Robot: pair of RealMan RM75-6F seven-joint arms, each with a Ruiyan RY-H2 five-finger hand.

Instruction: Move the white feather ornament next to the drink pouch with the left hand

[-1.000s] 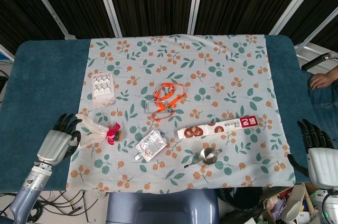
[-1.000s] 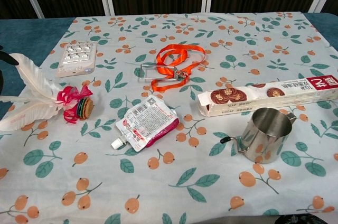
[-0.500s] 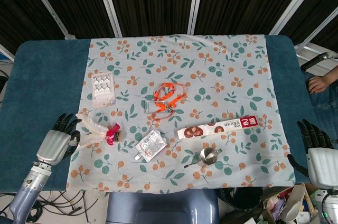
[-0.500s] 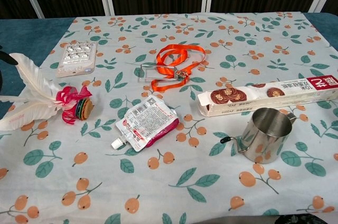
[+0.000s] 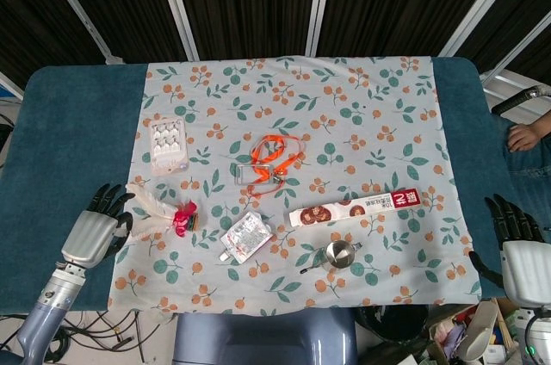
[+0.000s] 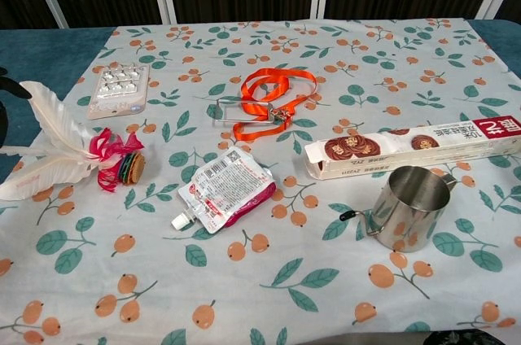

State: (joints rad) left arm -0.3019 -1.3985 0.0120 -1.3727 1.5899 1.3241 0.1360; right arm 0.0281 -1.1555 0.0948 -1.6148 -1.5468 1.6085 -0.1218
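The white feather ornament (image 5: 148, 207) (image 6: 50, 148), tied with a red ribbon and a small round disc, lies near the left edge of the patterned cloth. The drink pouch (image 5: 245, 234) (image 6: 226, 192) lies flat to its right, a short gap away. My left hand (image 5: 90, 231) rests at the cloth's left edge with fingers spread, their tips against the ends of the feathers; I see no closed grip on them. My right hand (image 5: 518, 251) hangs off the table's right side, fingers apart, holding nothing.
A blister pack (image 5: 167, 145) lies behind the ornament. An orange lanyard (image 5: 271, 157) sits mid-cloth. A long biscuit box (image 5: 357, 207) and a steel cup (image 5: 341, 255) lie right of the pouch. A person's hand (image 5: 525, 133) shows at the right edge.
The ornament has shifted slightly: its feathers have tilted up a little and the ribbon end has edged right. Both arms look almost still.
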